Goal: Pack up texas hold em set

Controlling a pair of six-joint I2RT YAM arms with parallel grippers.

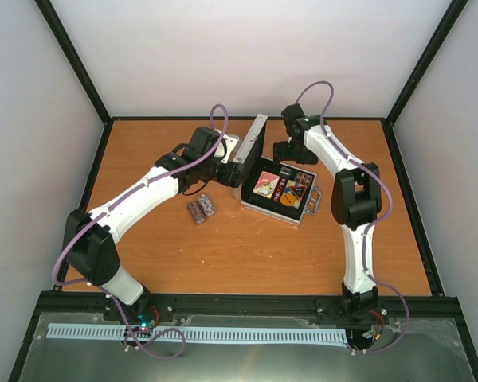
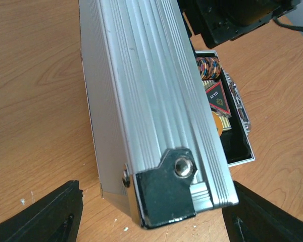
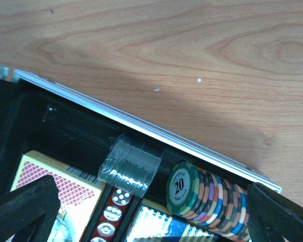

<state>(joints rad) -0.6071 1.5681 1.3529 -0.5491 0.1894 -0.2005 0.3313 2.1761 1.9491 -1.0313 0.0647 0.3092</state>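
Note:
The silver case lies open at mid-table, its lid standing upright. Inside are a striped chip stack, red dice, a red-backed card deck, a blue-yellow deck and a dark triangle. Two more chip stacks lie on the table left of the case. My left gripper is open, its fingers either side of the lid's black corner with gaps showing. My right gripper hangs open over the case's back edge, above the chip stack.
The case handle sticks out on the right side. Both arms reach in toward the case from either side. Black frame posts and white walls enclose the wooden table.

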